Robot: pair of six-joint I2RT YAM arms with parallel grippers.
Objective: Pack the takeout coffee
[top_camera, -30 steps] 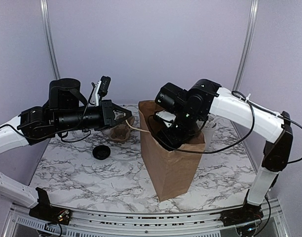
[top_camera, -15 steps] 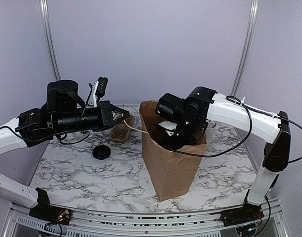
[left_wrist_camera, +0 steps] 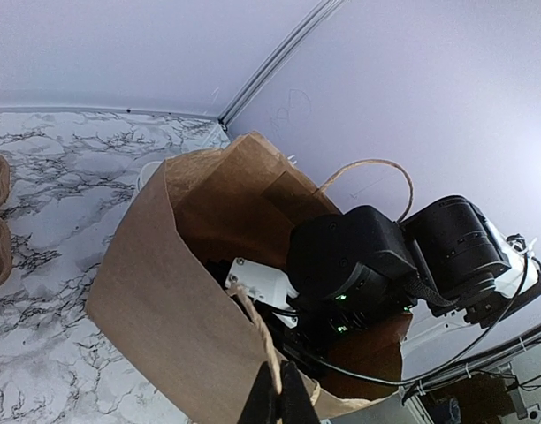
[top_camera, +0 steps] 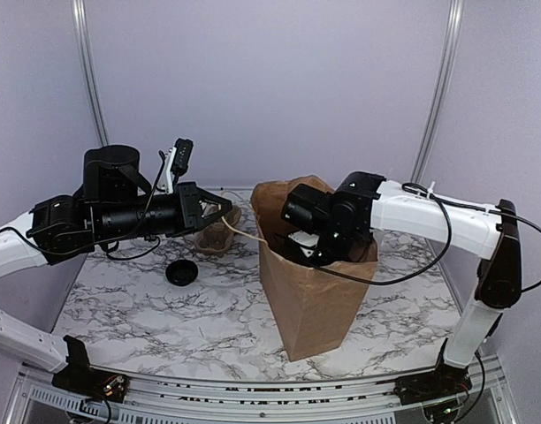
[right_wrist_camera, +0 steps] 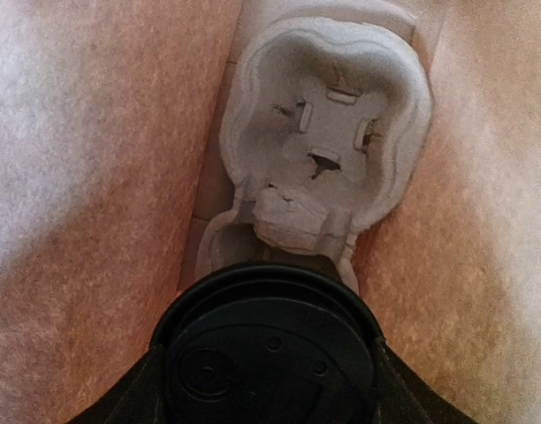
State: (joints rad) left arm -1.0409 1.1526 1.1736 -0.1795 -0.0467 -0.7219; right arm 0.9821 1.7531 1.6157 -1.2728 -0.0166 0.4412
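On the left, a round black disc [top_camera: 182, 272] lies on the marble table [top_camera: 147, 327]; the left gripper [left_wrist_camera: 278, 397] is closed tight on the twine handle [left_wrist_camera: 257, 327] of the brown paper bag [top_camera: 310, 300]; inside the bag, the takeout coffee [right_wrist_camera: 270, 344], of which only the black lid is seen, is clasped between the jaws of the right gripper [right_wrist_camera: 269, 380], above a grey pulp carrier [right_wrist_camera: 328, 159] at the bottom.

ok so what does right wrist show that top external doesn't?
Right wrist only: the paper bag interior, a pulp carrier on its floor, the black coffee lid above it. Top external only: left gripper pinching the bag handle, a loose lid and second carrier on the table. Both: the paper bag.
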